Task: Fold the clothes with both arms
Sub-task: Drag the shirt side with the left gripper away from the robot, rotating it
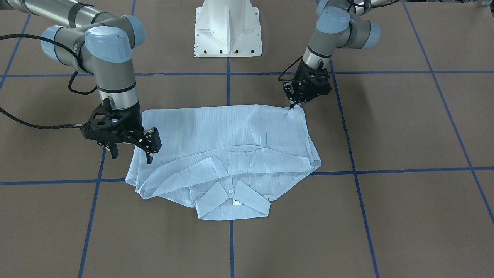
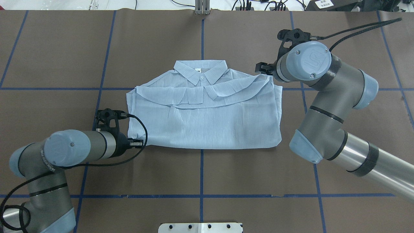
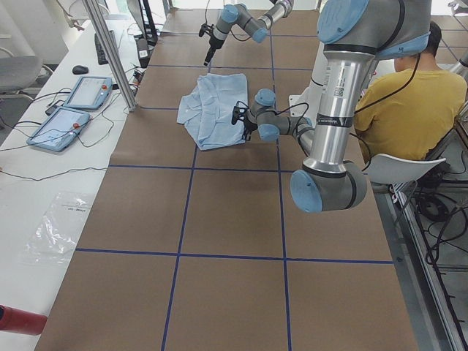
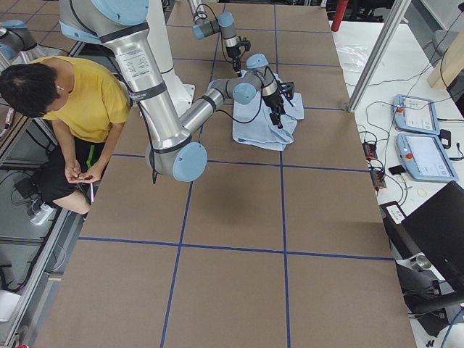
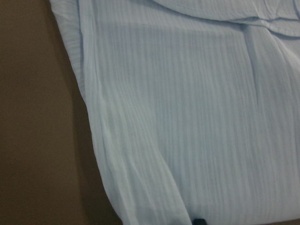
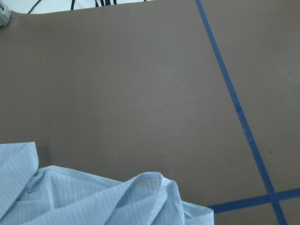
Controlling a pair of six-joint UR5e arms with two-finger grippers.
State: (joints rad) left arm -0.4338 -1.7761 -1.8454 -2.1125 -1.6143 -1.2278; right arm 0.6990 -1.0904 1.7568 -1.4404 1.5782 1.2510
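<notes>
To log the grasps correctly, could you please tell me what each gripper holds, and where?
The left gripper pinches the shirt at its robot-side corner; the right gripper is open, holding nothing.

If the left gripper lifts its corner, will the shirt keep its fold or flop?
Likely floppy: the shirt is thin, puckering at the left gripper. Probably light; its loose layers near the collar may slide apart.

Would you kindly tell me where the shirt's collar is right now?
In the overhead view the collar lies at the shirt's top edge, across the central blue tape line, left of the right claw.
</notes>
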